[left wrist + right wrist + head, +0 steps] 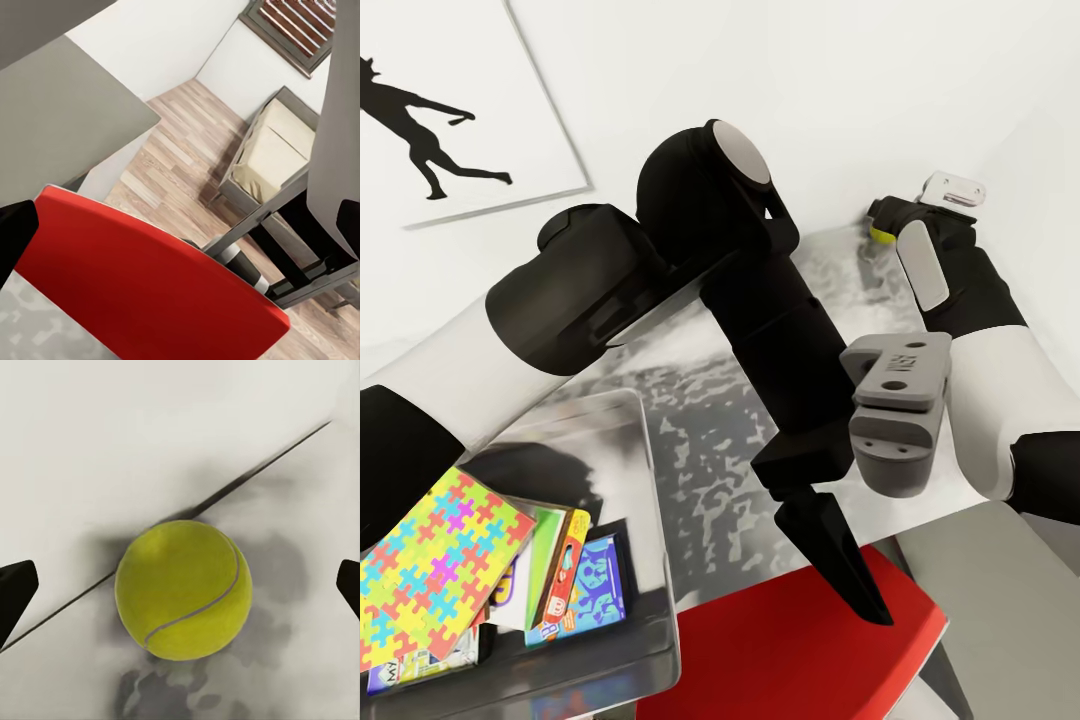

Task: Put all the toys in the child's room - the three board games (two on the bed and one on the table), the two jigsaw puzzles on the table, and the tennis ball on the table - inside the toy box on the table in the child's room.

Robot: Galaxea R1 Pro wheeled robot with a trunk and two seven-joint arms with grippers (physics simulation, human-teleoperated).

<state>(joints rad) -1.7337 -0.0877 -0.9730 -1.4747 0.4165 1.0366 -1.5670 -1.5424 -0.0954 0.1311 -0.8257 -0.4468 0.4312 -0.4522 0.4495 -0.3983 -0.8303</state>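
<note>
Going for the tennis ball (182, 590) now — last toy out, at the far right of the worktop (710, 420) by the wall. Right end effector (180, 585) spread wide around it, not touching. Next: push in, then squeeze. Left end effector (840, 550) idle, grip unclear. Toy box (650, 470) near left — partly cut off, games half hidden under a jigsaw puzzle (435, 565).

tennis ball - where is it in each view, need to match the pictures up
Head view: the tennis ball is a small yellow-green sliver far up right, at the table's back edge by the wall, mostly hidden behind the right arm's end.
Right wrist view: tennis ball at centre, between the spread fingertips.
Left wrist view: not in it.
Shared landmark: the mottled pale table top.
</note>
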